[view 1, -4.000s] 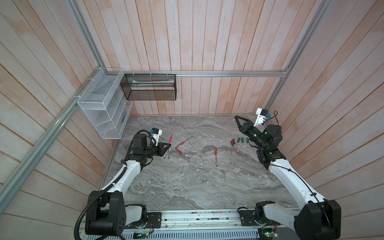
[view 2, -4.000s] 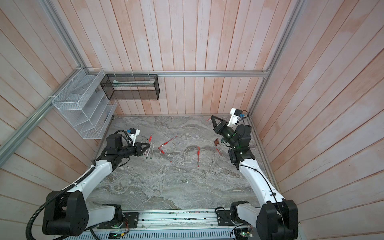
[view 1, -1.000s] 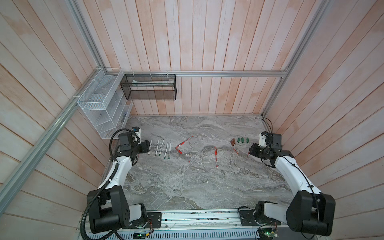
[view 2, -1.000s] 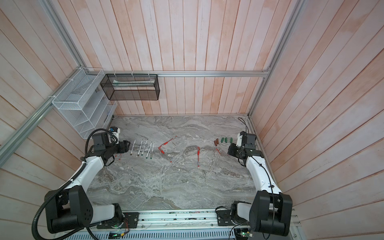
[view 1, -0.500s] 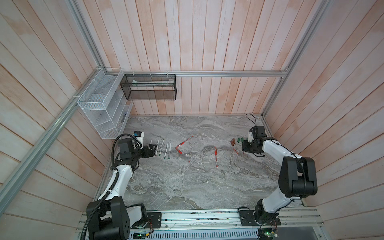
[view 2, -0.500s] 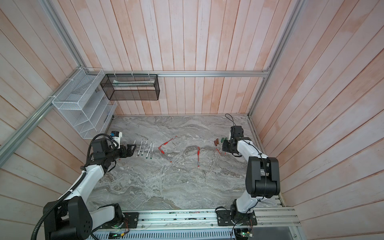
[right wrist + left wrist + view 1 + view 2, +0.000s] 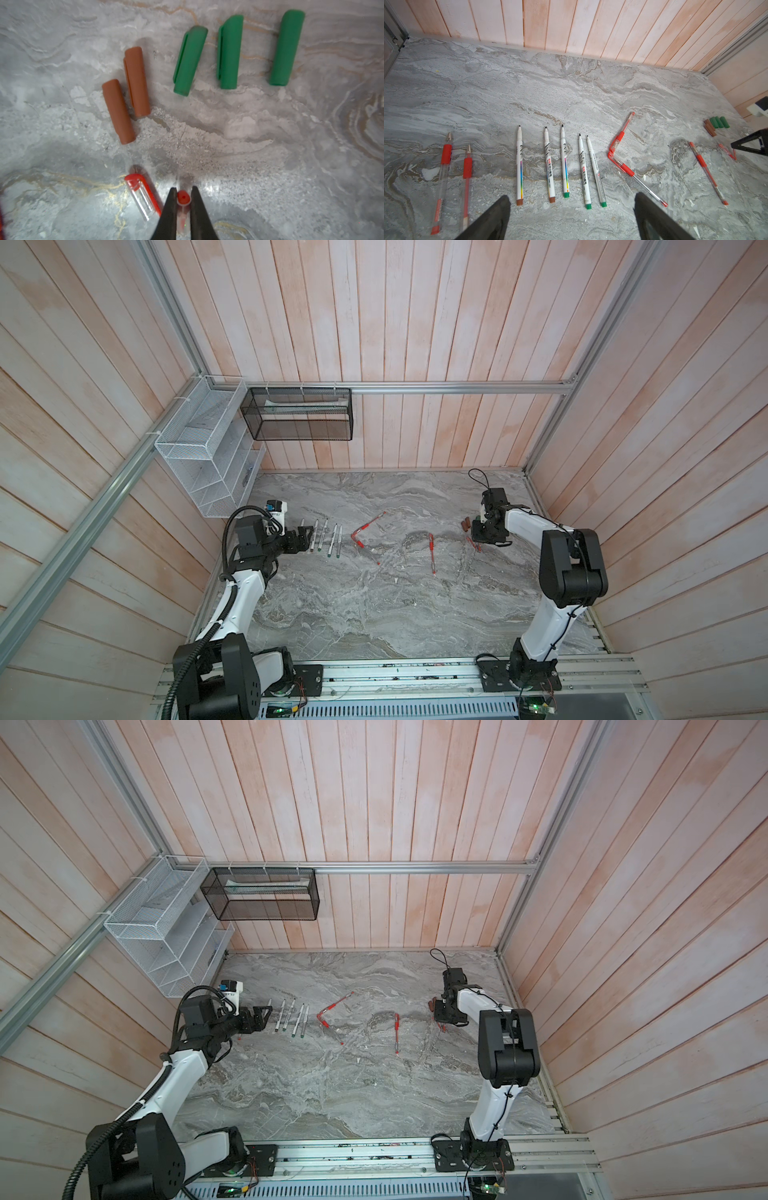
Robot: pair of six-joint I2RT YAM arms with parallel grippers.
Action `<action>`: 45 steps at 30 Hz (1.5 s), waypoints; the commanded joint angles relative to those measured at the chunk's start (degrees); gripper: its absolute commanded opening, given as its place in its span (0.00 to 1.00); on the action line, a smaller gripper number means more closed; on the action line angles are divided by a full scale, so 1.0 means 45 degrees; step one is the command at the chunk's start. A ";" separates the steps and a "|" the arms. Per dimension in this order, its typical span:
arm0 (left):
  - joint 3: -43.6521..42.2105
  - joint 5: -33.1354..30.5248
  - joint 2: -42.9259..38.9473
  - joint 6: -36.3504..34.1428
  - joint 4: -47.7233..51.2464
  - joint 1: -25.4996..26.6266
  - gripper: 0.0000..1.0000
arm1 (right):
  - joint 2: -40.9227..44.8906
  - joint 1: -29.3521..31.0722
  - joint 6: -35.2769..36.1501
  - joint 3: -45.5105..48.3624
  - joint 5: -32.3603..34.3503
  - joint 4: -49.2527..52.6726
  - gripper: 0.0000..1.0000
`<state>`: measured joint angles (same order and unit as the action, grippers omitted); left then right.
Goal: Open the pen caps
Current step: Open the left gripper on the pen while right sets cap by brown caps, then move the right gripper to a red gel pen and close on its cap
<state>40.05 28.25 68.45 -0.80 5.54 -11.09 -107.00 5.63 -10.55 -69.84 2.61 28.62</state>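
Note:
Two brown pen caps [image 7: 124, 95] and three green ones [image 7: 228, 52] lie loose on the marble at the right. My right gripper [image 7: 183, 190] is low over the table beside them, shut on a clear red-tipped pen cap [image 7: 183, 198]; another red cap [image 7: 143, 197] lies next to it. Both top views show that gripper [image 7: 478, 537] [image 7: 440, 1017] just in front of the brown caps [image 7: 466, 524]. My left gripper [image 7: 572, 207] [image 7: 305, 539] hangs open and empty near a row of uncapped white markers [image 7: 562, 164]. Two uncapped red pens [image 7: 444, 166] lie beside them. Capped red pens [image 7: 620, 137] [image 7: 706, 172] lie mid-table.
A white wire rack [image 7: 203, 456] and a black mesh basket [image 7: 299, 414] hang on the back-left walls. Wooden walls close the table on three sides. The metal rail [image 7: 395, 676] with both arm bases runs along the front edge.
My left gripper's jaws have spread wide and it has drawn back to the left. The right gripper has dropped to the spot beside the caps, and its elbow has swung forward.

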 commanded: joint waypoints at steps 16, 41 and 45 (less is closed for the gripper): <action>-0.0104 0.0154 0.0103 0.0193 -0.0410 -0.0133 0.94 | 0.1608 0.1395 -0.0944 -0.0854 -0.0456 0.0812 0.26; -0.0016 0.0412 -0.0059 0.0343 -0.0160 -0.0229 0.94 | -0.2060 0.4756 -0.3862 -0.2810 -0.0065 0.0983 0.30; -0.0068 0.0312 -0.0070 0.0391 -0.0300 -0.0248 0.94 | -0.2103 0.4784 -0.3906 -0.2588 0.0243 0.0692 0.30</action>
<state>40.05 28.73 68.66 0.56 5.10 -11.81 -115.42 26.94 -27.07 -81.17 1.45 30.92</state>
